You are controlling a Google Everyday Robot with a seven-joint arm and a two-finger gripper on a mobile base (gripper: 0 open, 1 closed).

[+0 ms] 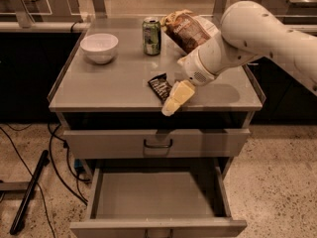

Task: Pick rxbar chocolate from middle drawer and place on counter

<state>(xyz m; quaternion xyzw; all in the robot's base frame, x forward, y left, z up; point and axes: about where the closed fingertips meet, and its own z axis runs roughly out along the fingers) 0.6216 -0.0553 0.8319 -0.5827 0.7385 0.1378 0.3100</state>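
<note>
The rxbar chocolate point(158, 86), a small flat bar in a black wrapper, lies flat on the counter point(114, 90) near its front edge. My gripper point(173, 102), with pale yellow tips on a white arm, hangs over the counter's front edge right beside the bar's right end, touching or nearly touching it. The middle drawer point(156, 196) is pulled open below, and its bare grey floor holds nothing.
A white bowl point(99, 47), a green can point(151, 35) and a brown-and-yellow chip bag point(184, 29) stand at the back of the counter. A closed drawer point(99, 143) sits above the open one. Cables and a dark bar point(29, 190) lie on the floor at left.
</note>
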